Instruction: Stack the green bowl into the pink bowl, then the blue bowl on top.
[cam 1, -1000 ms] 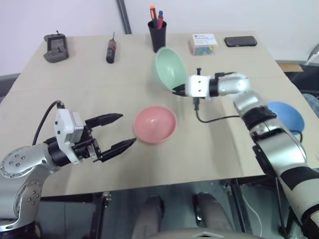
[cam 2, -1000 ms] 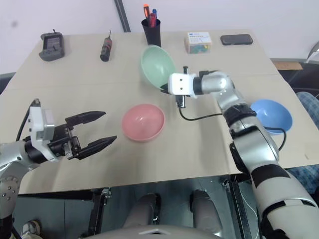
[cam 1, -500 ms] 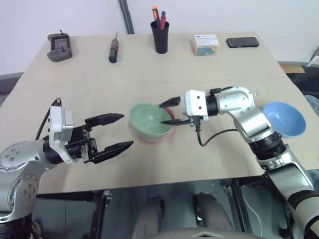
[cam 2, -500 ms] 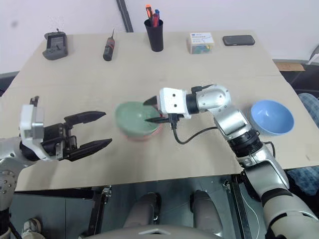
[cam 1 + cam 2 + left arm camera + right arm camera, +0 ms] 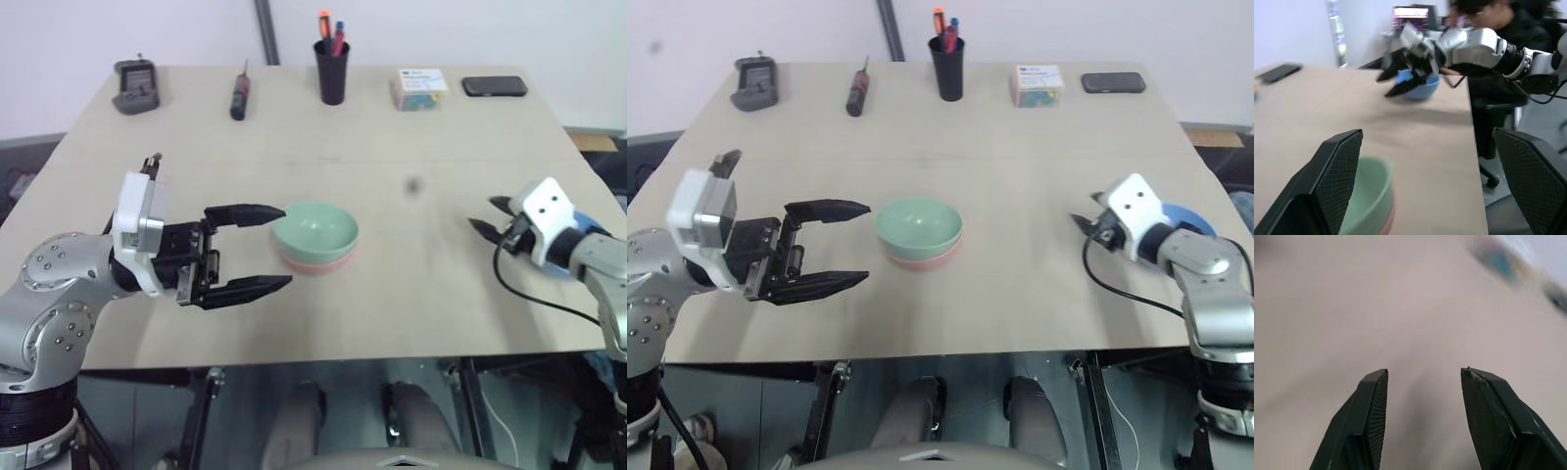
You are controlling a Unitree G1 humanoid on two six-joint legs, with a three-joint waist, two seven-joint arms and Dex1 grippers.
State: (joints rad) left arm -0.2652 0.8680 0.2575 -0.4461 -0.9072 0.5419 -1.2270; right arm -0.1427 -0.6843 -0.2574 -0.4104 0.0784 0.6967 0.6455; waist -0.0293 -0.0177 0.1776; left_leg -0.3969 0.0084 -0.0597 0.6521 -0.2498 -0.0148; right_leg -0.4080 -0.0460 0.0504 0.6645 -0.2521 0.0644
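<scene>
The green bowl [image 5: 314, 226] sits nested in the pink bowl [image 5: 315, 260] at mid-counter [image 5: 411, 294], so your step is the blue bowl [image 5: 1188, 217], well to the right of the stack, mostly hidden behind your right hand [image 5: 1089, 221]. That hand is open and empty, just beside the blue bowl. Straddle its near rim, then close firmly. Your left hand [image 5: 263, 249], wide open and empty, waits just left of the stack.

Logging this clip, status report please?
Left gripper open, empty, beside the stack. Right gripper open, empty, by the blue bowl. Green bowl nested in pink bowl. Nothing in the way.
</scene>
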